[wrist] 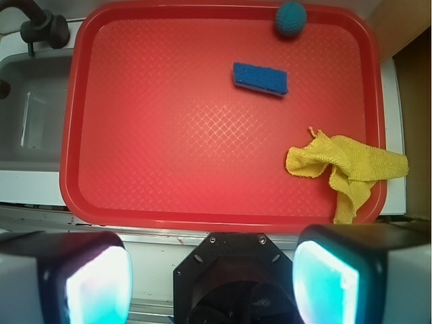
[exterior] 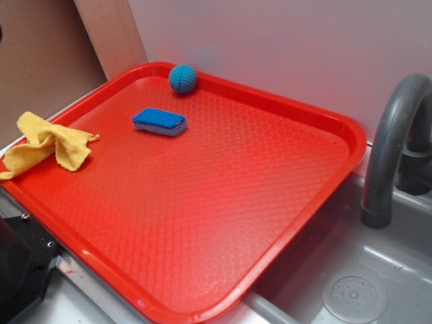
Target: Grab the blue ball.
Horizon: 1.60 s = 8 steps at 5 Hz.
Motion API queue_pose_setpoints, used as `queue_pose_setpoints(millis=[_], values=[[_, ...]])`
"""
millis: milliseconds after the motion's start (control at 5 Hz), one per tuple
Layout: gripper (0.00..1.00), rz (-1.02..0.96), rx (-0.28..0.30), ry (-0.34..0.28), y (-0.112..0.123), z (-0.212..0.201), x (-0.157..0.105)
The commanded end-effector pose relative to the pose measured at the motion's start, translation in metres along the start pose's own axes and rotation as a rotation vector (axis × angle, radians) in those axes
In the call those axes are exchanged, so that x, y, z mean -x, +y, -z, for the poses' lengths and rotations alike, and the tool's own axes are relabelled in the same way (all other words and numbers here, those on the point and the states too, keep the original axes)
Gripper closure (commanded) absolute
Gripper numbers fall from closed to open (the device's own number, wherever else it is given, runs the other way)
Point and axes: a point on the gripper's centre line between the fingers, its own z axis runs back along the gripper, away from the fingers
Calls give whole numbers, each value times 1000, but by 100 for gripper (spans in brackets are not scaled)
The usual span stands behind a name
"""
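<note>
**A:** Up at the far rim of the red tray (wrist: 71,135) — that's where your blue ball (wrist: 291,18) sits, tucked near the corner, touching or nearly touching the raised edge. Can't tell which from the wrist view.

**B:** And the tool?

**A:** Your tool (wrist: 212,277) is spread wide, pads well apart w/ nothing between them. It hangs off the near edge of the tray, so the whole tray lies between it and the ball.

**B:** So progress = zero?

**A:** Pretty much, judging by how things lie. Ball untouched, no reach made, no grasp. Everything's left: cross the tray, line up over the ball, drop, close.

**B:** Anything in the way?

**A:** Blue sponge (wrist: 260,78) lies near the ball, a bit toward you & clear of it. Don't mix them up: flat block vs. round knitted ball. Yellow rag (wrist: 347,169) is bunched at the tray's right side in the wrist view, draped over the rim, well apart from the ball.

**B:** Risk?

**A:** Prob. the rim. Ball's so close to it that one pad may have little room on that side, and a round thing could roll if you nudge it.
</note>
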Motion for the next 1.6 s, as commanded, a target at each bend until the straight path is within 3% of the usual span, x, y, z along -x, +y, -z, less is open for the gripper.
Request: queue_pose_setpoints(millis=[0, 200, 400, 600, 800, 1000, 1400], values=[[0, 0, 0, 0, 0, 0, 0], [0, -71, -2, -170, 9, -1, -13], [0, -26, 32, -417, 28, 0, -33], [0, -26, 5, -609, 44, 6, -43], [0, -109, -51, -700, 76, 16, -60], [0, -160, -85, -711, 95, 26, -77], [0, -184, -172, -648, 124, 62, -112]])
